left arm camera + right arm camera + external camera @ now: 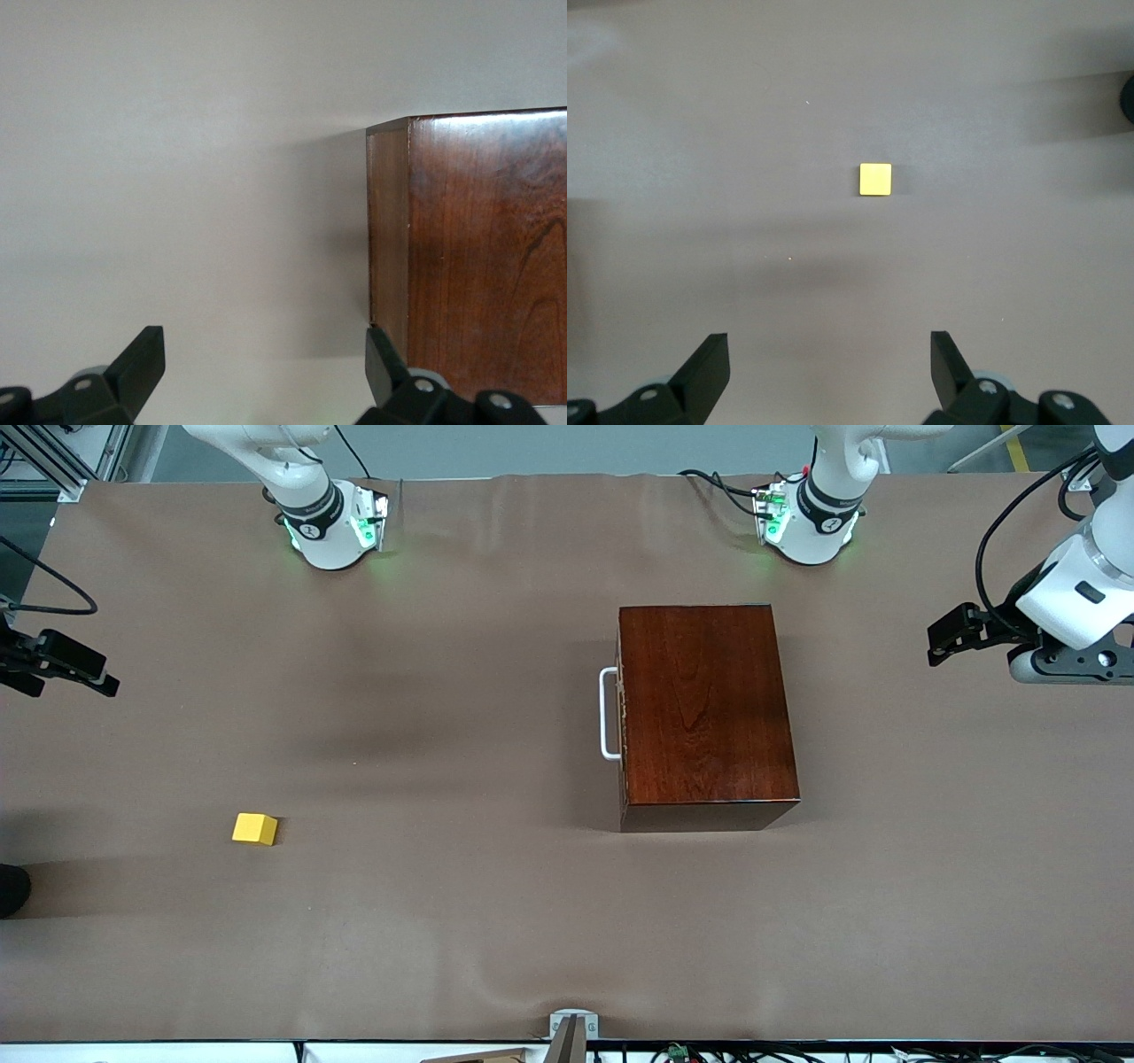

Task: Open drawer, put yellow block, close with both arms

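Observation:
The dark mahogany box (pixel 704 708) stands on the table toward the left arm's end. Its drawer (pixel 622 717) is pushed fully in, with the white loop handle (pixel 609 714) facing the right arm's end. The yellow block (pixel 255 829) lies alone on the cloth toward the right arm's end, nearer to the front camera than the box. My left gripper (pixel 941 642) hangs open over the table's left-arm end; the left wrist view shows it (pixel 266 341) beside a corner of the box (pixel 478 257). My right gripper (pixel 97 675) hangs open high over the right-arm end, its (pixel 830 345) fingers empty, the yellow block (pixel 875 180) below.
A brown cloth (pixel 443 691) covers the whole table. A dark round object (pixel 11 890) sits at the table's edge at the right arm's end. A small metal bracket (pixel 571 1027) is fixed at the table's front edge. Cables run by the left arm's base.

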Robot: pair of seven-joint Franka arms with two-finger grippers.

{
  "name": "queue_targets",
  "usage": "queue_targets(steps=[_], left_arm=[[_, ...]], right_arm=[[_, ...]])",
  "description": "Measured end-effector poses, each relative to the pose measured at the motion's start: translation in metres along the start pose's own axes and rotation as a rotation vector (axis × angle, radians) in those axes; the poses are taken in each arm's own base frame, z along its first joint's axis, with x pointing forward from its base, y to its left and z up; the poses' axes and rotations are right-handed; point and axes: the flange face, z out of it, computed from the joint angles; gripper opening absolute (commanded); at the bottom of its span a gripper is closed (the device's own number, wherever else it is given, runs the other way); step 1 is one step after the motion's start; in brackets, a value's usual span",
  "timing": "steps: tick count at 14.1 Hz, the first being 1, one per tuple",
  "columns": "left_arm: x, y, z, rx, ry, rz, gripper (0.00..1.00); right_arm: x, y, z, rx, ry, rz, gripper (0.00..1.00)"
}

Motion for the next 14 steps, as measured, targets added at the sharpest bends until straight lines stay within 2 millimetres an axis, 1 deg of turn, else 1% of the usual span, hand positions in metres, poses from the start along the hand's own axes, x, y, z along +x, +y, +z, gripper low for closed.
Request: queue_targets(steps=[4,8,14], left_arm=[[0.0,0.002,-0.003,0.0,0.006,-0.025,1.0],[-0.001,0.011,-0.005,0.0,0.01,-0.014,1.0],[0.0,0.009,-0.007,0.0,0.014,-0.019,1.0]], right_arm=[[0.0,-0.001,0.001,0.0,-0.002,-0.001,1.0],[0.0,0.0,0.001,-0.003,-0.002,0.0,1.0],[0.0,0.004,0.001,-0.006,-0.003,0.005,1.0]])
